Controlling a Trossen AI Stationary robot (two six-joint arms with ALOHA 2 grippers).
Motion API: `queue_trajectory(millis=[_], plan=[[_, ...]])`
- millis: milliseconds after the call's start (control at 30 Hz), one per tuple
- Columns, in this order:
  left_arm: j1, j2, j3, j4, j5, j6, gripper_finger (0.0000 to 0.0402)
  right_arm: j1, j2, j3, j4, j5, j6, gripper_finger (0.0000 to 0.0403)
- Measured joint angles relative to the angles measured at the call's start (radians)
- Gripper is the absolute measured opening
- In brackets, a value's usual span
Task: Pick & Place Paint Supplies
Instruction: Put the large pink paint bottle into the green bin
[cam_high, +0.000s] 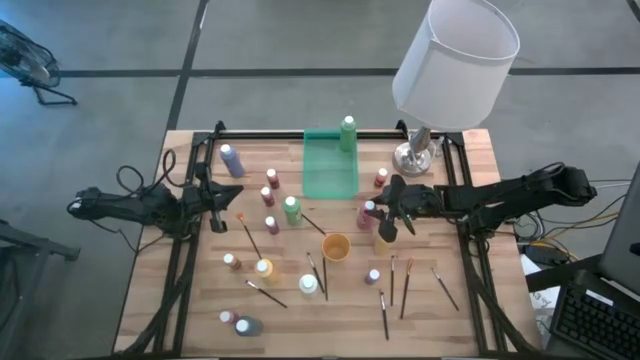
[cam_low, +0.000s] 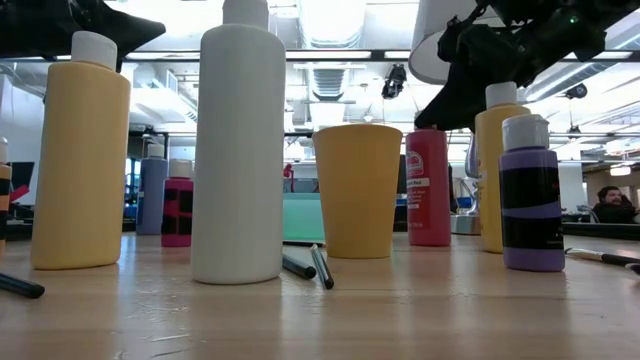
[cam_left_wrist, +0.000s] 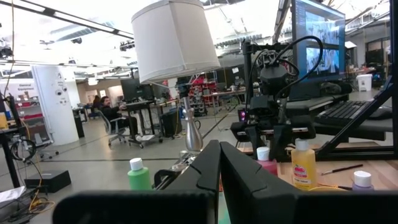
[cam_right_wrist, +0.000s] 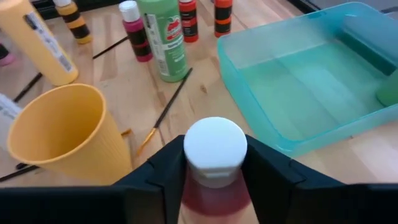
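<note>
My high camera looks straight down on the counter (cam_high: 200, 300), my low one sits level at its edge, and both share the orange-yellow cup (cam_high: 335, 246).

Tray (cam_high: 330, 165) at the table's (cam_high: 470, 300) far middle, one bottle (cam_high: 347, 133) inside its far corner. Nearer than tray: cup (cam_high: 336, 246). Right of tray: lamp (cam_high: 455, 60). Brushes (cam_high: 392, 280) scattered right of cup.

Upright paint bottles (cam_high: 291, 209), flat brushes (cam_high: 384, 312), apparently scattered.
</note>
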Motion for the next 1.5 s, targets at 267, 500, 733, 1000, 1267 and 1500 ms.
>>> queue_trajectory(millis=[267,500,733,1000,1267,1500], plan=[[0.0,0.0,0.0,0.0,0.0,0.0,0.0016,0.0,-0.008,0.0,-0.001,0.005,-0.019,0.0112],[0.0,0.0,0.0,0.0,0.0,0.0,0.0016,0.001,-0.037,0.029,-0.002,0.007,-0.07,0.0117],[0.0,0.0,0.0,0.0,0.0,0.0,0.0016,0.001,-0.038,0.134,-0.116,0.007,-0.107,0.0112],[0.0,0.0,0.0,0.0,0.0,0.0,0.0016,0.001,-0.038,0.233,-0.164,-0.004,-0.135,0.0115],[0.0,0.0,0.0,0.0,0.0,0.0,0.0016,0.001,-0.033,0.253,-0.156,-0.005,-0.159,0.012],[0.0,0.0,0.0,0.0,0.0,0.0,0.0016,0.0,-0.023,0.266,-0.086,-0.004,-0.2,0.0113]])
